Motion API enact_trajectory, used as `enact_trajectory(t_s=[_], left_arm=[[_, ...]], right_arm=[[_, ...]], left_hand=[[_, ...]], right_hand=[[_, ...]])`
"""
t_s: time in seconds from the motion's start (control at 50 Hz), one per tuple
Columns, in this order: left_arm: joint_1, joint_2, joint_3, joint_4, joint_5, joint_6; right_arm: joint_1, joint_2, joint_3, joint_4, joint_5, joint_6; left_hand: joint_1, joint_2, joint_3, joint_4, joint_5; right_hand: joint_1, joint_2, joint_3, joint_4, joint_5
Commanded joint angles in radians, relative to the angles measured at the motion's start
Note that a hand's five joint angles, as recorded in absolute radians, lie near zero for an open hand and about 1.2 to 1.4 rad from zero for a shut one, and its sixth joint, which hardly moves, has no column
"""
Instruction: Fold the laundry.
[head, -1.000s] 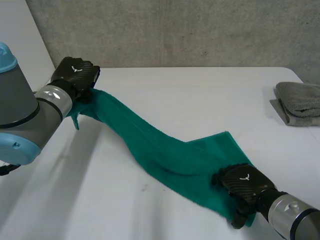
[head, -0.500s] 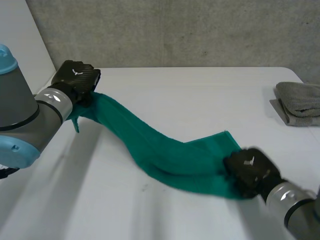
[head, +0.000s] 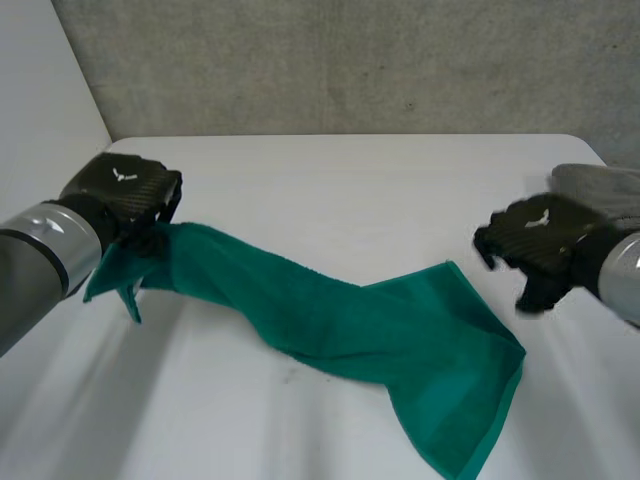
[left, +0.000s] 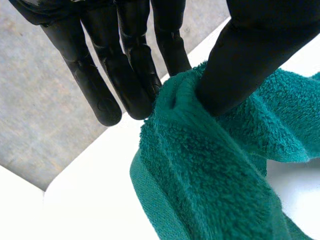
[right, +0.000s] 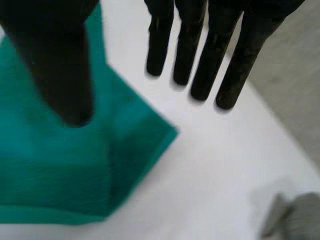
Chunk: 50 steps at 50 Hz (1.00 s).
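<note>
**Green towel (head: 380, 330): limp, pinched at one end**

Head view: it trails across the white table (head: 350, 170), left end lifted by the left hand (head: 120, 190). The right hand (head: 540, 235) hovers apart, beside a folded grey towel (head: 600, 195).

Left wrist view: thumb and fingers pinch bunched terry.

Right wrist view: fingers straight, empty, above a corner.

Likely light and saggy; grip corners.

in the head view the towel (head: 380, 330)'s near tip is cut off by the frame, and its gripped part is hidden under the left hand (head: 120, 190). the right hand (head: 540, 235) covers part of the grey cloth (head: 610, 185), which the frame also cuts. in the left wrist view the thumb hides the pinched fold. in the right wrist view the grey cloth is cut off too.
</note>
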Motion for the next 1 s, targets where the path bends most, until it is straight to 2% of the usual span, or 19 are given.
enact_trajectory(t_s=[0.02, 0.12, 0.24, 0.34, 0.56, 0.62, 0.64, 0.66, 0.68, 0.78, 0.86, 0.92, 0.96, 1.0], left_arm=[[0.004, -0.093, 0.015, 0.043, -0.006, 0.003], [-0.002, -0.12, 0.041, 0.083, -0.009, 0.004], [-0.005, -0.146, 0.065, 0.085, -0.009, -0.002], [-0.013, -0.15, 0.073, 0.086, -0.009, 0.0], [-0.013, -0.15, 0.073, 0.086, -0.01, -0.006], [-0.011, -0.15, 0.071, 0.086, -0.01, -0.008], [-0.011, -0.15, 0.07, 0.086, -0.01, -0.008], [-0.011, -0.15, 0.07, 0.086, -0.01, -0.008], [-0.01, -0.15, 0.068, 0.086, -0.01, -0.008], [-0.008, -0.149, 0.067, 0.085, -0.013, -0.008], [-0.013, -0.133, 0.058, 0.077, -0.015, -0.008], [-0.014, -0.097, 0.048, 0.071, -0.012, -0.009], [-0.014, -0.072, 0.033, 0.063, -0.01, -0.008], [-0.014, -0.043, 0.004, 0.046, -0.007, -0.003]], right_arm=[[0.017, 0.042, 0.159, -0.119, -0.014, 0.175], [0.027, -0.071, 0.396, -0.315, -0.023, 0.247], [0.078, -0.085, 0.542, -0.452, -0.04, 0.362], [0.147, -0.003, 0.564, -0.536, -0.043, 0.473], [0.195, 0.154, 0.513, -0.643, -0.029, 0.476], [0.196, 0.2, 0.499, -0.682, -0.008, 0.475], [0.196, 0.206, 0.496, -0.689, 0.003, 0.475], [0.195, 0.209, 0.489, -0.7, 0.026, 0.475], [0.19, 0.209, 0.484, -0.702, 0.04, 0.475], [0.182, 0.165, 0.449, -0.685, 0.061, 0.461], [0.182, -0.008, 0.414, -0.602, 0.06, 0.374], [0.169, -0.109, 0.343, -0.423, 0.06, 0.223], [0.134, -0.129, 0.279, -0.255, 0.06, 0.081], [0.098, -0.13, 0.246, -0.155, 0.061, -0.004]], left_hand=[[0.281, 0.204, 0.201, 0.195, 0.273], [0.281, 0.204, 0.201, 0.195, 0.273], [0.281, 0.204, 0.201, 0.195, 0.273], [0.281, 0.204, 0.201, 0.195, 0.273], [0.281, 0.204, 0.201, 0.195, 0.273], [0.281, 0.204, 0.201, 0.195, 0.273], [0.281, 0.204, 0.201, 0.195, 0.273], [0.281, 0.204, 0.201, 0.195, 0.273], [0.281, 0.204, 0.201, 0.195, 0.273], [0.281, 0.204, 0.201, 0.195, 0.273], [0.281, 0.204, 0.201, 0.195, 0.273], [0.281, 0.204, 0.201, 0.195, 0.273], [0.281, 0.204, 0.201, 0.195, 0.273], [0.281, 0.204, 0.201, 0.195, 0.273]], right_hand=[[-0.336, -0.539, -0.547, -0.55, -0.56], [-0.374, -0.578, -0.585, -0.589, -0.598], [-0.354, -0.557, -0.565, -0.568, -0.578], [-0.31, -0.514, -0.521, -0.524, -0.534], [-0.134, -0.338, -0.345, -0.348, -0.358], [0.13, -0.074, -0.081, -0.085, -0.095], [0.282, 0.078, 0.071, 0.068, 0.058], [0.736, 0.532, 0.525, 0.521, 0.512], [0.74, 0.537, 0.529, 0.526, 0.516], [0.74, 0.537, 0.529, 0.526, 0.516], [0.74, 0.537, 0.529, 0.526, 0.516], [0.74, 0.537, 0.529, 0.526, 0.516], [0.74, 0.537, 0.529, 0.526, 0.516], [0.74, 0.537, 0.529, 0.526, 0.516]])
